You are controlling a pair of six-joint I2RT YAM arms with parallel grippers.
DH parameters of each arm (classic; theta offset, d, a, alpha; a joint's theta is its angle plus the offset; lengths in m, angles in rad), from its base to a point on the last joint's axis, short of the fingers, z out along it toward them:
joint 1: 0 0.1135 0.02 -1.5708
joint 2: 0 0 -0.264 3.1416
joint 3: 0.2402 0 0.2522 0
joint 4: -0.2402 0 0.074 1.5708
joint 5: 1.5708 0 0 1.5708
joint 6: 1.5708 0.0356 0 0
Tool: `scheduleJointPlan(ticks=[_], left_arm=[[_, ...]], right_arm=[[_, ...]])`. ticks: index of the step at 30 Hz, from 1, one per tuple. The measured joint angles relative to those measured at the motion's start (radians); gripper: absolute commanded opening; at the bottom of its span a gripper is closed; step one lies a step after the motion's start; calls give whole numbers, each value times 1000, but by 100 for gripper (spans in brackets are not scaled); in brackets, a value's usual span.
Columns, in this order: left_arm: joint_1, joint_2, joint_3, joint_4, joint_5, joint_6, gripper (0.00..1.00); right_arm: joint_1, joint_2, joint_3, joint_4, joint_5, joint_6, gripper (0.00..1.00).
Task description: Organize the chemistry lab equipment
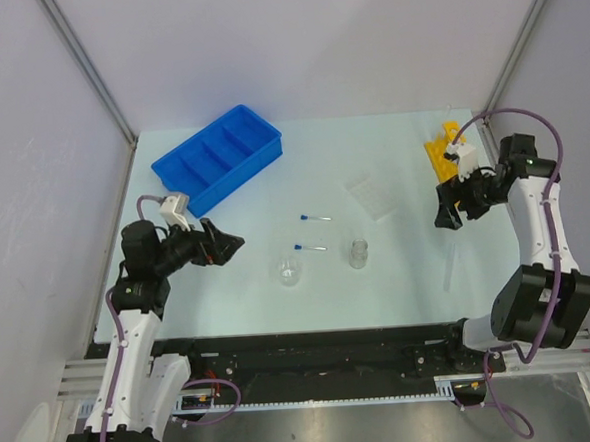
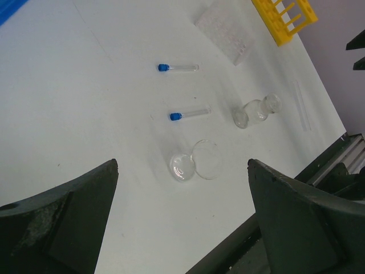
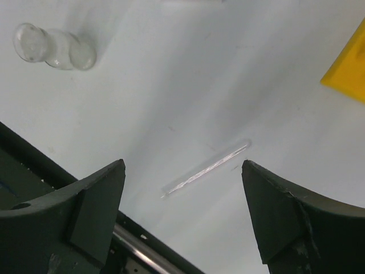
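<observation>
Hovering spread-fingered, right hand (image 1: 448,215) (empty) near a long clear tube (image 3: 205,169).

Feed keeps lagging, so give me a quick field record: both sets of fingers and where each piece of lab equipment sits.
left fingers: open, empty, left of the beaker
right fingers: open, empty, above the long clear tube
blue divided tray: far left, looks empty
yellow rack: far right
blue-capped tubes: two, lying mid-table, apart
beaker, vial: near centre, not touching
clear plate: flat, between tubes and rack
</observation>
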Motion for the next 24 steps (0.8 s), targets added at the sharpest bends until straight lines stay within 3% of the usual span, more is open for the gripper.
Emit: scheduleJointPlan(ticks=[10, 24], left_arm=[[-31, 9, 0, 0, -1, 0, 100], [-32, 16, 0, 0, -2, 0, 100]], right_arm=[[94, 180, -37, -1, 272, 180, 83], [72, 436, -91, 98, 466, 378, 59]])
